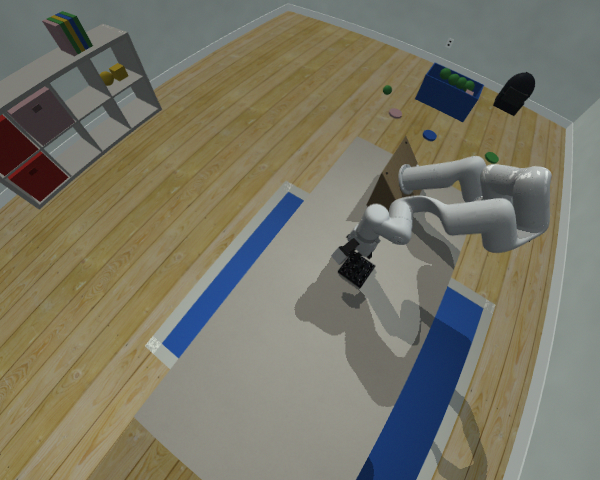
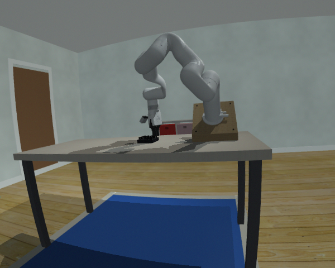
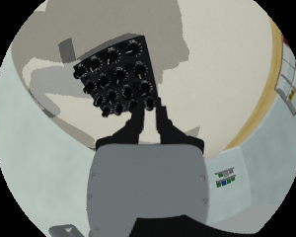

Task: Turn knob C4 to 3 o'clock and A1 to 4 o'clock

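The black knob box (image 1: 356,269) (image 2: 147,140) (image 3: 124,63) stands on the table, turned at an angle in the wrist view, with four rows of black knobs on top. My gripper (image 2: 155,135) (image 3: 149,105) points down over the box edge nearest the robot base. Its fingers are slightly open, one on each side of a corner knob (image 3: 149,105), with narrow gaps beside it. The fingers partly hide a neighbouring knob. White lines and marks show on several knobs, but the printed names are too small to read. I cannot make out the socket.
The table (image 1: 269,330) (image 2: 75,157) carries the wooden base stand (image 2: 199,135) behind the arm. Other knobs stand close beside the fingers. The arm's shadow falls across the table around the box. Shelves (image 1: 78,103) and a blue bin (image 1: 445,100) stand on the floor away from the table.
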{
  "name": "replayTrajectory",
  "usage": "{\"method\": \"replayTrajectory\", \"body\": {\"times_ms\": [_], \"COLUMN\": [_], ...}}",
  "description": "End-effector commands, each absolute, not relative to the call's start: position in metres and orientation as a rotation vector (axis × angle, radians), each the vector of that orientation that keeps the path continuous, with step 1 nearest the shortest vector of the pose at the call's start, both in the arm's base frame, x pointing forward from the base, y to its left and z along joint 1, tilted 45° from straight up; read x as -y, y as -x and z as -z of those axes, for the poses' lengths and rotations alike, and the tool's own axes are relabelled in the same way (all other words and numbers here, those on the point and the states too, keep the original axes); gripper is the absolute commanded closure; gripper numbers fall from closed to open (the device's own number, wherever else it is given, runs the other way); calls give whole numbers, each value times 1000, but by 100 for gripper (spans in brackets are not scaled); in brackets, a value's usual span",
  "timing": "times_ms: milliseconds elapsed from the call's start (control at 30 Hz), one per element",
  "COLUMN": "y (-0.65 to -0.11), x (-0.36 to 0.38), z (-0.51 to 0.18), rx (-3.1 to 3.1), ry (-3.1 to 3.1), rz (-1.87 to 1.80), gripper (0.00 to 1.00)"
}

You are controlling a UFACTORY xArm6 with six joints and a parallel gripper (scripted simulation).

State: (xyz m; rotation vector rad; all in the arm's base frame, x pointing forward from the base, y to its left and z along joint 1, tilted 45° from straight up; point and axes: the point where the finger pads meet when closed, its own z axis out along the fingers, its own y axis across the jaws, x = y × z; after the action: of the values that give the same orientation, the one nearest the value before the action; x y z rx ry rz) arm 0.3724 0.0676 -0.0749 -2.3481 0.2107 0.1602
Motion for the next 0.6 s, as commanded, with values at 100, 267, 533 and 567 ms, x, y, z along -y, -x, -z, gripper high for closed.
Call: {"method": "replayTrajectory", "body": {"times_ms": [100,267,533,567], "y": [-374,-374,-375,-375], "x": [-63,-56,-43,-42], "z": [71,64,51,50], "rx": [-211,-211,-211,-211], "ry": [2349,2349,2349,2349], "rz": [-156,-156,-156,-156], "gripper": [81,81,81,81]}}
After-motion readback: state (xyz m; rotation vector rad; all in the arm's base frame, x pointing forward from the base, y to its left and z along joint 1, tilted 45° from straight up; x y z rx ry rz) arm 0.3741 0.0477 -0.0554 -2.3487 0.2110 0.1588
